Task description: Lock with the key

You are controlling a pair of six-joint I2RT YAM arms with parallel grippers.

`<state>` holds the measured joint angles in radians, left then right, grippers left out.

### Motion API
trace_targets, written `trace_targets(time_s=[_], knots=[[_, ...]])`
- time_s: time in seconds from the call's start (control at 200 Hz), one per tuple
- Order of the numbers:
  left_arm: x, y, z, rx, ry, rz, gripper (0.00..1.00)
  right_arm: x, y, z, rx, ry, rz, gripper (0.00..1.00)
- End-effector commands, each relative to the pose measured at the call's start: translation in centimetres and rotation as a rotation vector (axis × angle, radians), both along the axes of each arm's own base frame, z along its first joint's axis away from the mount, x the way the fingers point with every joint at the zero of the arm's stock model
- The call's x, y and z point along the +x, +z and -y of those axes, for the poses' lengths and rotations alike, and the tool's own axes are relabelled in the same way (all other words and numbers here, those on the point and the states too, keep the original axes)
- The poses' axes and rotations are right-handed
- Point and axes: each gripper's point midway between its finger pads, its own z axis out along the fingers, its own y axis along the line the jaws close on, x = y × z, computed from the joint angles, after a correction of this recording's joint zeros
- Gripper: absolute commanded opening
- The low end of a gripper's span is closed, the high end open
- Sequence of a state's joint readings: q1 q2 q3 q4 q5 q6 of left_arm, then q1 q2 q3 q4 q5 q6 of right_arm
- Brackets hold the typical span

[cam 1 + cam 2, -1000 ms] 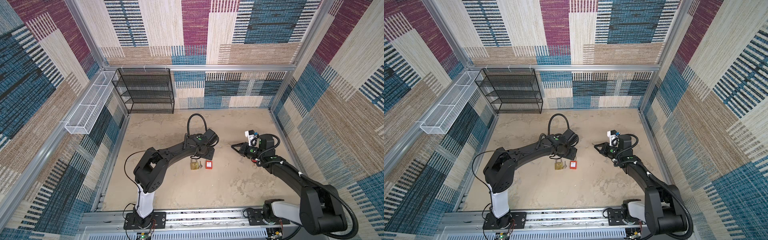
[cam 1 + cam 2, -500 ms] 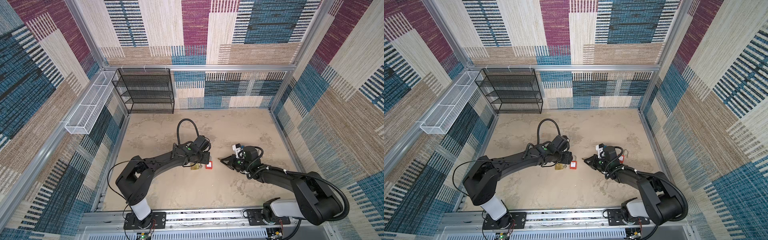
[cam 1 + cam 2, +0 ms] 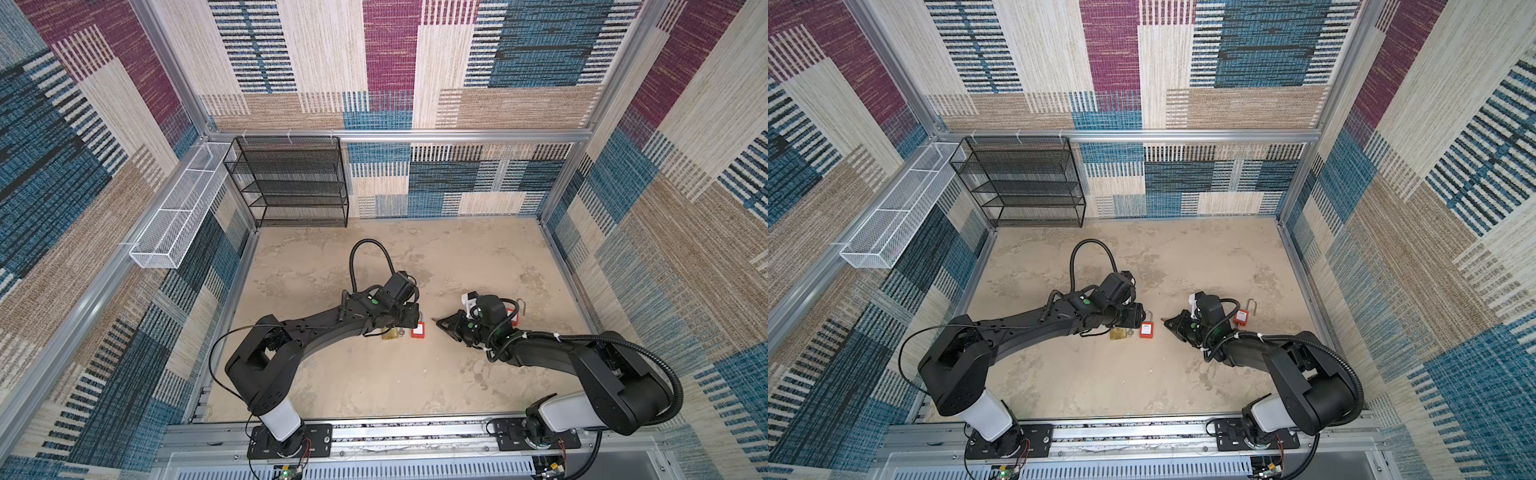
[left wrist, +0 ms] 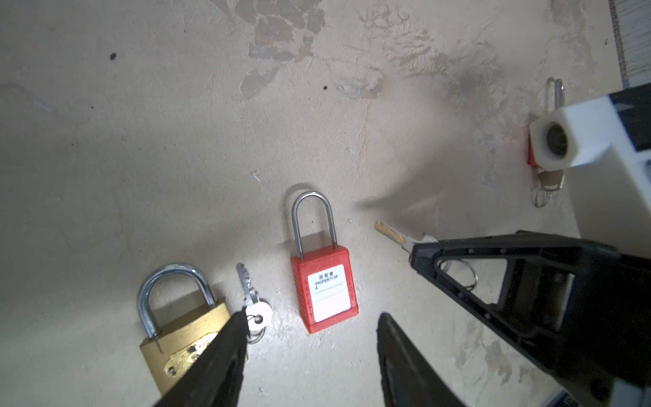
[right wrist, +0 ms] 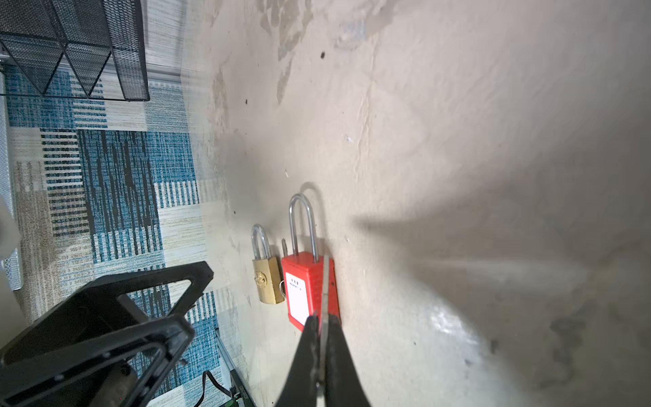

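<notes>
A red plastic padlock (image 4: 324,292) with a white label and a long steel shackle is laid flat mid-table (image 4: 141,141) on mottled beige. Just to its left lie a blocky brass padlock (image 4: 179,331) and a small silver key (image 4: 248,292). The left gripper (image 4: 311,317) is spread, the red body seen between its fingertips. A slim key (image 4: 389,232) is pinched in the right gripper (image 5: 321,321) and pointed toward the padlock from the right. A second red padlock (image 3: 1240,318) is partly hidden behind that arm.
</notes>
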<state>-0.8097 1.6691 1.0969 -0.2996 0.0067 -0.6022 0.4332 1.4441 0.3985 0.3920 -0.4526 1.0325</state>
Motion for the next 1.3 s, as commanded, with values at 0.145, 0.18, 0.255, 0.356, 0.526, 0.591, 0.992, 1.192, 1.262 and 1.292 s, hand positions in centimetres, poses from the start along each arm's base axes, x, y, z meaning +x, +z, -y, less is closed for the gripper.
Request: trace_targets(time_s=[0.145,0.18,0.255,0.356,0.526,0.591,0.992,1.192,1.262,1.292], knots=[[0.1,0.3,-0.3,-0.018,0.016,0.015,0.6,0.2,0.0,-1.1,0.024,0.0,0.002,0.0],[0.0,0.2,-0.3,-0.015,0.015,0.012,0.6,0.2,-0.2,-1.1,0.018,-0.003,-0.004,0.0],[-0.1,0.0,-0.5,-0.002,0.012,0.004,0.6,0.1,-0.4,-1.4,0.032,-0.001,-0.016,0.0],[-0.3,-0.1,-0.8,0.011,0.015,0.0,0.6,0.0,-0.6,-1.5,0.044,-0.014,-0.034,0.0],[-0.3,0.1,-0.9,0.005,0.018,0.007,0.6,-0.1,-1.2,-1.4,0.027,-0.023,-0.053,0.09],[-0.2,0.0,-0.7,0.003,0.016,0.004,0.6,-0.3,-1.4,-1.3,0.024,-0.026,-0.061,0.2],[-0.2,0.4,-1.2,0.034,0.016,0.011,0.59,-1.5,-0.9,2.2,-0.151,-0.176,-0.069,0.64],[-0.3,0.7,-1.5,0.039,0.028,0.012,0.58,-1.0,-0.3,2.7,-0.182,-0.194,-0.036,0.66],[-0.2,1.0,-1.5,0.038,0.027,0.02,0.59,-0.7,-0.4,1.9,-0.174,-0.156,-0.034,0.67],[-0.2,1.1,-1.6,0.04,0.026,0.022,0.59,-0.5,-0.3,1.5,-0.166,-0.14,-0.03,0.67]])
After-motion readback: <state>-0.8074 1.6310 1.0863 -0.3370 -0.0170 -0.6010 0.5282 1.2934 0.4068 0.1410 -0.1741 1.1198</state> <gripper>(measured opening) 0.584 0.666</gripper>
